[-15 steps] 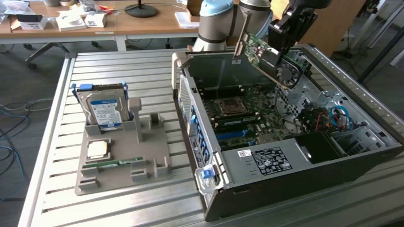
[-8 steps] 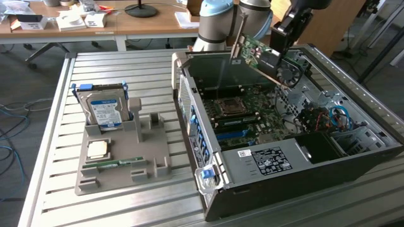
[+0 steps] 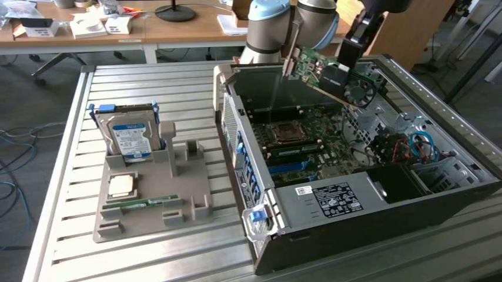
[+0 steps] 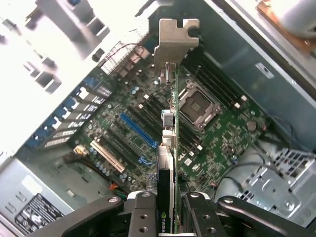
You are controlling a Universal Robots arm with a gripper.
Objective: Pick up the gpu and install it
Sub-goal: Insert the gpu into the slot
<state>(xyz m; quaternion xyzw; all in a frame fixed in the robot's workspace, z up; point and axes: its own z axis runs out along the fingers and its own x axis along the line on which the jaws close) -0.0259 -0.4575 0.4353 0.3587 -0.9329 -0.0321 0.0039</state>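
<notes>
Wrist view: the gripper (image 4: 168, 213) clamps the gpu (image 4: 169, 133) at one end. The card is probably light, stiff and fragile, best held by its bare edges.

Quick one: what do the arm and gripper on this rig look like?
The arm has silver-grey rounded segments with pale blue joint caps. The gripper is matte black, with two flat fingers on linked bars, small screw holes and silvery pivot pins.

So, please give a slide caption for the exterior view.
Gripper holding the gpu tilted above the open computer case, card not yet seated.
</notes>
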